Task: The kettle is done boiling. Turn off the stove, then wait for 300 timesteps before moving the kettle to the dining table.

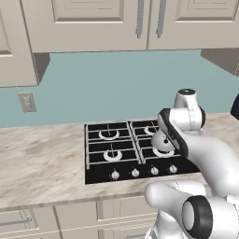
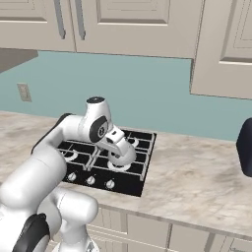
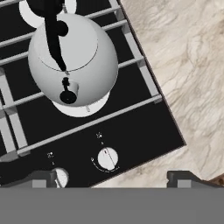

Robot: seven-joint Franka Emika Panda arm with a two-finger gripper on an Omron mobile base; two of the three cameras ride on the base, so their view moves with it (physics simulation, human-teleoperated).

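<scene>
Gripper (image 3: 111,178) is seen spread wide, nothing held, hung over the front right corner of the stove (image 1: 100,161). A silver knob (image 3: 107,158) is seen just past the fingertips (image 3: 43,178). Beyond it, the kettle (image 3: 73,59) is seated on the front right burner, dark handle on top. Marbled counter (image 3: 183,61) is seen alongside.

Squat silver kettle (image 3: 74,57) upright on the black stove's (image 1: 100,158) front right burner.
</scene>
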